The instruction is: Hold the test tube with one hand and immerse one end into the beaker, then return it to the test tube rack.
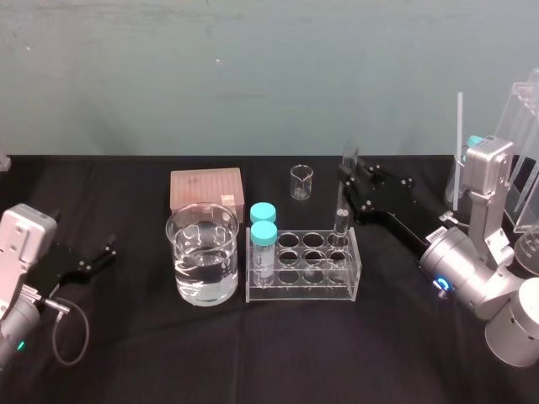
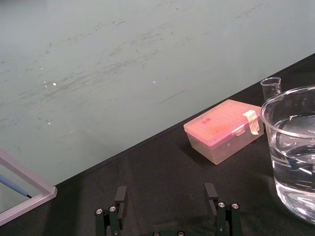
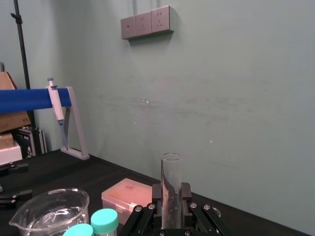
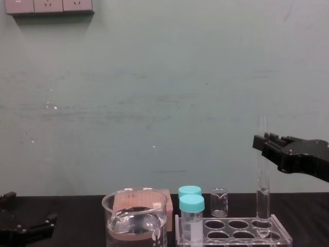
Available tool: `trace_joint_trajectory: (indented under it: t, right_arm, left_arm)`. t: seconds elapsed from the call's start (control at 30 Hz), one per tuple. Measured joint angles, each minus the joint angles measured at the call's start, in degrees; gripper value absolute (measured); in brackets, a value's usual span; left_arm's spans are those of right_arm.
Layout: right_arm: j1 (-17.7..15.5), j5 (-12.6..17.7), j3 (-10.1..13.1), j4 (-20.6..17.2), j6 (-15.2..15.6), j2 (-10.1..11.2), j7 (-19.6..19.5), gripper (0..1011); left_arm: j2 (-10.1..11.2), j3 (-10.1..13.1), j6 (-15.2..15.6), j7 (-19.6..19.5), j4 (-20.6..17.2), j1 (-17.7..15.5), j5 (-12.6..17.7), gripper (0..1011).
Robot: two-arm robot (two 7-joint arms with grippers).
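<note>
The test tube point(image 1: 341, 225) is seen standing upright in the far right hole of the test tube rack point(image 1: 303, 291), with a little liquid held in its lower part. Its upper part is gripped by the right gripper point(image 1: 349, 166), which is reached in from the right above the rack; the jaws are clamped on the glass from both sides, as is shown in the right wrist view. Two teal-capped vials point(image 1: 264, 227) are seated at the rack's left end. The beaker point(image 1: 202, 252), partly filled with clear liquid, is placed just beside the rack on its left. A pink box point(image 1: 206, 189) and a small beaker point(image 1: 301, 182) are set behind them. The left gripper point(image 1: 105, 252) is rested on the black counter point(image 1: 126, 353) at far left, its jaws held apart on nothing.
</note>
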Motion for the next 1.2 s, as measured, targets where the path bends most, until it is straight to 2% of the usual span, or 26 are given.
trace_joint_trajectory:
  t: [0.8, 1.2]
  right_arm:
    - [1.3, -0.4, -0.3, 3.5, -0.8, -1.3, 0.4, 222]
    - [1.7, -0.1, -0.6, 3.9, -0.2, -1.4, 0.6, 222]
  left_arm:
    - [0.0, 0.0, 0.0, 0.0, 0.0, 0.0, 0.0, 1000]
    - [0.0, 0.0, 0.0, 0.0, 0.0, 0.0, 0.0, 1000]
